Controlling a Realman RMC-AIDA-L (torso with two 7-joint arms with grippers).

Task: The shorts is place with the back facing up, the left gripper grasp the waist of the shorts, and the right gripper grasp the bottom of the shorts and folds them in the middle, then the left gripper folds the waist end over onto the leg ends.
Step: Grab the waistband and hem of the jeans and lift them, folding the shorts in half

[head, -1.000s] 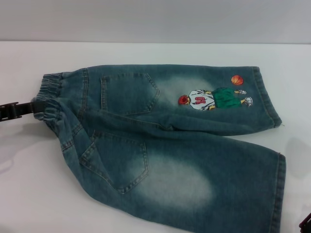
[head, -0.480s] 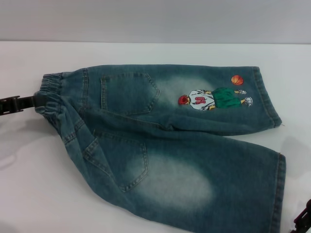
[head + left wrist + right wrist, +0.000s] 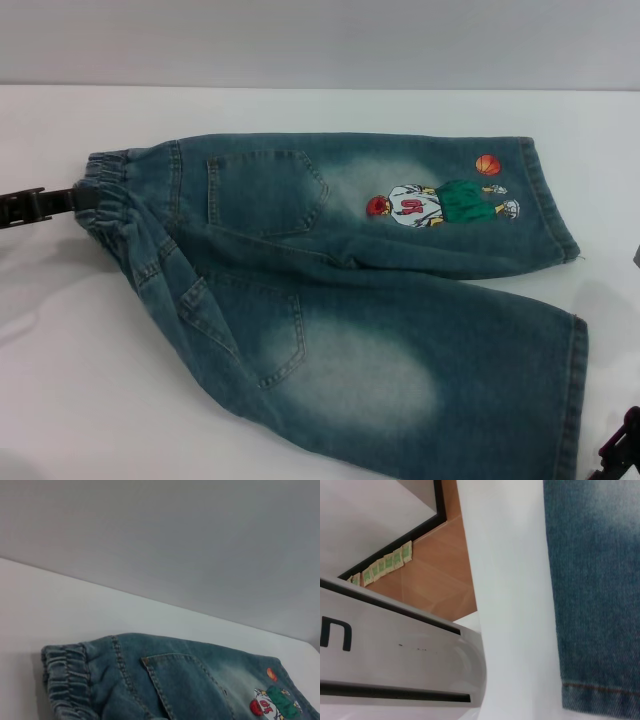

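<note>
A: Where do the shorts (image 3: 350,290) lie?

B: On the white counter (image 3: 300,110), the near side of the waist lifted, back side up, both back pockets showing. The waist of the shorts (image 3: 105,195) points to the robot's left, and the bottom of the shorts (image 3: 572,390) points to its right. The cartoon basketball-player patch (image 3: 440,200) sits on the far leg, with the orange ball just above it.

A: And the left gripper (image 3: 55,203)?

B: It reaches in low from the left edge of the head view, its black tip right at the ruffled elastic band. The band is bunched where the tip meets it, and the denim below it is creased. The jaws are holding the fabric.

A: Does the left wrist view help?

B: It shows the gathered waist, one pocket and the patch, but none of the gripper's own parts.

A: The right gripper (image 3: 622,452)?

B: Only a black piece of it shows at the near right corner, just beside the hem of the near leg, apart from the cloth. Whether its jaws are open or closed I cannot tell. The right wrist view shows the stitched hem, the counter edge and the brown floor (image 3: 440,570) beyond.
</note>
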